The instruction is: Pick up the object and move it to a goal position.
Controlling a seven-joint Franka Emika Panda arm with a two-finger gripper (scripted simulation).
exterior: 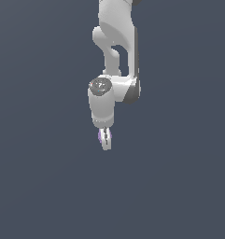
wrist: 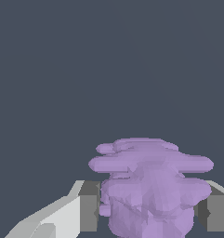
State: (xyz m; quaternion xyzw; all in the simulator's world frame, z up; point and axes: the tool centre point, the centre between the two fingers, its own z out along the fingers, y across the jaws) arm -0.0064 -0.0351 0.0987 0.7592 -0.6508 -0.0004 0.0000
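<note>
The object [wrist: 148, 186] is a pale purple, lumpy blob. In the wrist view it sits between my two white fingers [wrist: 85, 209], which press on it from both sides. In the exterior view my gripper [exterior: 105, 139] points straight down in the middle of the picture, and only slivers of the object [exterior: 100, 136] show beside the fingers. The gripper is shut on the object. I cannot tell from these frames whether it rests on the surface or hangs above it.
The white arm [exterior: 115, 42] comes down from the top of the exterior view. Around it there is only a plain dark grey-blue surface [exterior: 39, 163]. No goal marker shows in either view.
</note>
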